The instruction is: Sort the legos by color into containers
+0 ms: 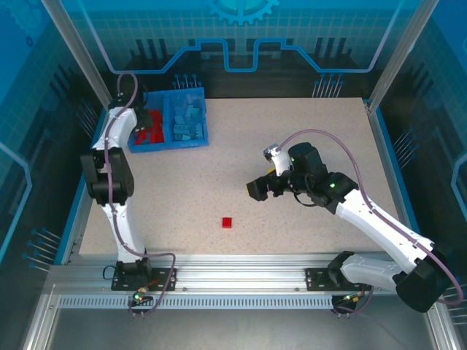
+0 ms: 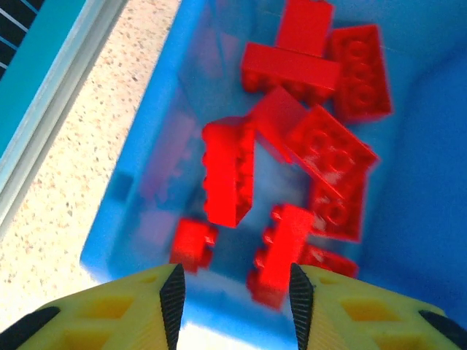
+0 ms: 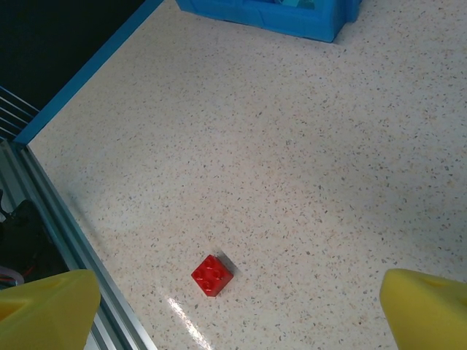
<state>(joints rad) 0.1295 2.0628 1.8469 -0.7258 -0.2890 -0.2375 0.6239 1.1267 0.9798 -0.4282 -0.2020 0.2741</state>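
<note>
Brick (image 3: pixel 211 275) (red) loose on table (image 3: pixel 306 160)

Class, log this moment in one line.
left hand open over red-brick compartment | right hand open above table | red lego loose on table

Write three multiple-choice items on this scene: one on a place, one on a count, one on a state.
1. Where does the left gripper hang?
A. above the bin's left compartment
B. over bare tabletop
C. past the table's far edge

2. How many bricks lie loose on the table?
A. none
B. one
C. three

3. How do the right gripper's jaws stand?
A. shut on a brick
B. shut, empty
C. wide open, empty

Key:
1 A, since red bricks in the bin lie right below it.
2 B, since a single red brick sits on the tabletop.
3 C, since the wrist view shows its fingers far apart with nothing between them.
</note>
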